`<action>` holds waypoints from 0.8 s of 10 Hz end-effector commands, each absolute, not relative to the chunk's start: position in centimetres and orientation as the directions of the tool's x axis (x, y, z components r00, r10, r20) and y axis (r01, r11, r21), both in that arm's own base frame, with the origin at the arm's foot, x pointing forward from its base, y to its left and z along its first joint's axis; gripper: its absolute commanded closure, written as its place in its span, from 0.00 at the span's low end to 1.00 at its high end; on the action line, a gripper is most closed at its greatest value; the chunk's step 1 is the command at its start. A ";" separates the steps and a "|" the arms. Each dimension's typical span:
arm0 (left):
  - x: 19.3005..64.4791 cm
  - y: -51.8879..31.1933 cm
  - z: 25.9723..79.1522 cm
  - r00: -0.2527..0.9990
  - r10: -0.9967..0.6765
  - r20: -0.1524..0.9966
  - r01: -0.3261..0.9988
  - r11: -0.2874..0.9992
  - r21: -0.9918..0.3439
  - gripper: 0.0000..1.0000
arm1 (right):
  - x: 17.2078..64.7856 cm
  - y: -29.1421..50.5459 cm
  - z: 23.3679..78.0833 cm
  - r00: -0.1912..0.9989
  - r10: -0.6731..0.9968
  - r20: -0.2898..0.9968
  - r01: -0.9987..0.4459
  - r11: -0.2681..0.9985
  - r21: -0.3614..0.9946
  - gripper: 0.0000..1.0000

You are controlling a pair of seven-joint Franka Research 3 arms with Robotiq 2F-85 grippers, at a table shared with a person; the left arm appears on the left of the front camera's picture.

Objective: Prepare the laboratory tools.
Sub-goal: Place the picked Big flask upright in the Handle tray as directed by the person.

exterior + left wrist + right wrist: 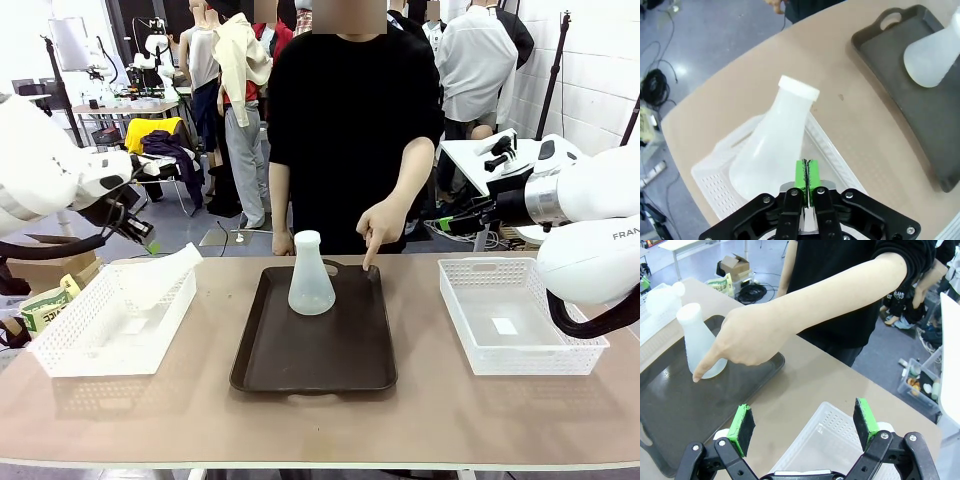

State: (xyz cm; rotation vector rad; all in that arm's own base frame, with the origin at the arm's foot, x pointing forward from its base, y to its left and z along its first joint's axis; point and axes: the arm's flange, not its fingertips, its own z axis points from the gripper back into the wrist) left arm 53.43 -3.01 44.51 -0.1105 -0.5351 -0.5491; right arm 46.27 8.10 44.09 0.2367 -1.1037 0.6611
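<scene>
Here, you see a brown tray point(315, 365) at the table's middle with one flask point(311, 275) standing upright on its far half. The person's hand point(381, 227) reaches down from the far side, forefinger pointing onto the tray's far right corner, just right of that flask.

On the left, a second flask point(160, 277) lies tilted in the left basket point(95, 350), its neck toward the tray. Your left gripper point(807, 172) hangs above that basket with its green pads pressed together on nothing, just beside the lying flask's base in the left wrist view.

On the right, your right gripper point(805, 424) stands spread wide over the right basket point(520, 350), holding nothing. In its wrist view the person's forearm point(830, 295) crosses beyond it, toward the tray.

Behind the person, other people and cluttered tables fill the room.
</scene>
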 end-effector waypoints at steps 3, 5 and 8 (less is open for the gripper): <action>56.7 -4.1 42.6 0.589 -0.647 0.485 0.675 0.723 0.144 0.18 | 46.3 8.2 44.4 0.286 0.379 0.880 -0.605 0.784 -0.141 0.00; 57.0 -4.6 42.5 0.539 -0.688 0.486 0.722 0.674 0.153 0.00 | 46.3 8.2 44.4 0.286 0.379 0.880 -0.605 0.784 -0.141 0.00; 57.7 -4.8 42.1 0.501 -0.732 0.462 0.750 0.633 0.190 0.00 | 46.3 8.2 44.4 0.286 0.379 0.880 -0.605 0.784 -0.141 0.00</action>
